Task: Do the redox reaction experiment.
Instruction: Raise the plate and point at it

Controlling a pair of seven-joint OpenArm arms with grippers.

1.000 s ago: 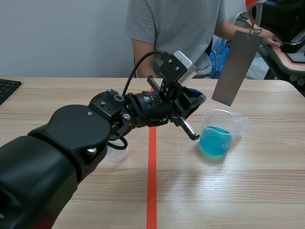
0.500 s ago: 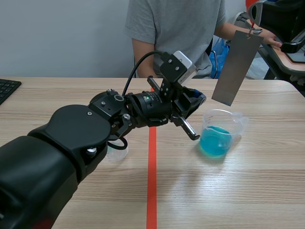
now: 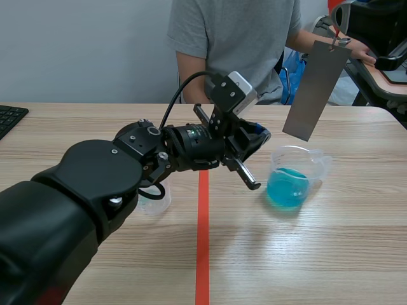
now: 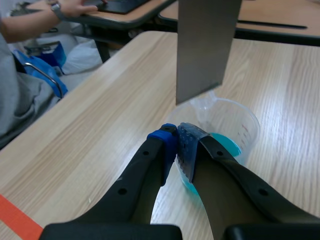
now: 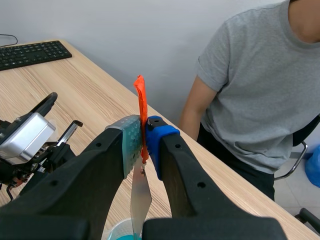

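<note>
A clear beaker of blue liquid stands on the table right of the red tape line. A grey metal plate hangs tilted above and behind the beaker. The plate dangles from an orange-red tag, and my right gripper is shut on that tag, high over the beaker. My left gripper is shut with nothing in it, just left of the beaker. In the left wrist view its tips meet right before the beaker, with the plate's lower edge hanging over the rim.
A small clear cup sits under the left arm, left of the tape line. A person sits across the table. A keyboard lies at the far left edge. Another desk stands at the back right.
The left arm has drawn back slightly to the left, its gripper still shut. The plate and right gripper have stayed put.
</note>
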